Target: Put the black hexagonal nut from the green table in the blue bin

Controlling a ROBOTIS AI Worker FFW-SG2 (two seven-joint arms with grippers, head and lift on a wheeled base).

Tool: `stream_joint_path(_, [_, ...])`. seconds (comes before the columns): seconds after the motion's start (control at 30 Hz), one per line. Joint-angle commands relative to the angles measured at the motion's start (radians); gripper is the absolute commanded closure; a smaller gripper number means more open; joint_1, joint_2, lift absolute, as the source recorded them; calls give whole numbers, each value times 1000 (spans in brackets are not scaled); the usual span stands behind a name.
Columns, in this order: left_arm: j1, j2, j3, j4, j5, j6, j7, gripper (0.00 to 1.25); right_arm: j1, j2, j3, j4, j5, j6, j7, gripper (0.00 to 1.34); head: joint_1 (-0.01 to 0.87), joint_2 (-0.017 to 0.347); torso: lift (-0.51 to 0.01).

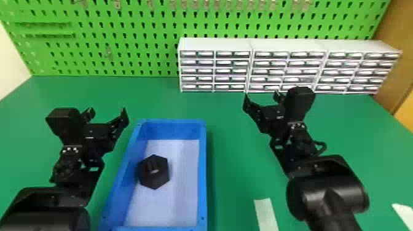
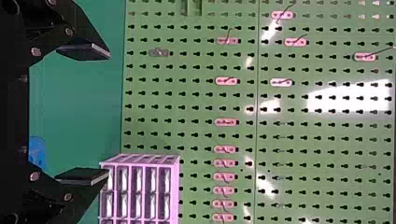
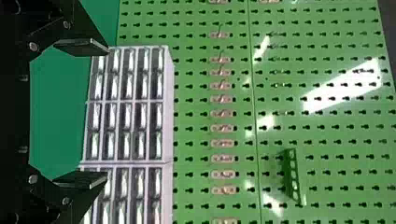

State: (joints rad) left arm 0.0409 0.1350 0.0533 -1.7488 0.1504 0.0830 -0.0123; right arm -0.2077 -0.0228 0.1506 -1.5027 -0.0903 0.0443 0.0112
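Black hexagonal nut (image 1: pixel 154 181) lies in the blue bin (image 1: pixel 202 184)

Nearest us, a pale strip (image 1: pixel 266 215) lies on the green table (image 1: pixel 239 159), right of the bin, and a second pale strip (image 1: pixel 405 212) lies at our right edge of view. We see the nut inside the bin, on its pale floor, toward the left wall; whether it touches that wall we cannot tell. Our left gripper (image 1: pixel 107 113) is beside the bin's left side, its jaws spread wide. Our right gripper (image 1: pixel 261 97) is well apart from the bin, out to the right, and its jaws are spread wide too. Farther off, we have white drawer cabinets (image 1: pixel 215 44) side by side at the back of the table. Behind them rises the green pegboard (image 1: pixel 123 18), with small hooks (image 2: pixel 226 81) on it.
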Motion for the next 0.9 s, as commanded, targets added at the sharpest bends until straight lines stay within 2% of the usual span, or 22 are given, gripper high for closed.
stream_joint_path(0.0, [2, 0, 5, 0, -2, 1, 2, 366, 31, 9, -2, 16, 3, -60, -30, 335, 686, 52, -97])
stream_joint_path(0.23, [-4, 0, -6, 2, 0, 1, 2, 366, 73, 17, -6, 41, 18, -123, -59, 335, 686, 52, -97])
stream_joint_path(0.53, [-16, 0, -35, 23, 8, 1, 0, 366, 131, 18, -42, 30, -25, -172, -65, 335, 686, 52, -97])
stream_joint_path(0.87, [-24, 0, -67, 48, 12, 1, 0, 366, 139, 11, -77, 16, -26, -172, -65, 335, 686, 52, -97])
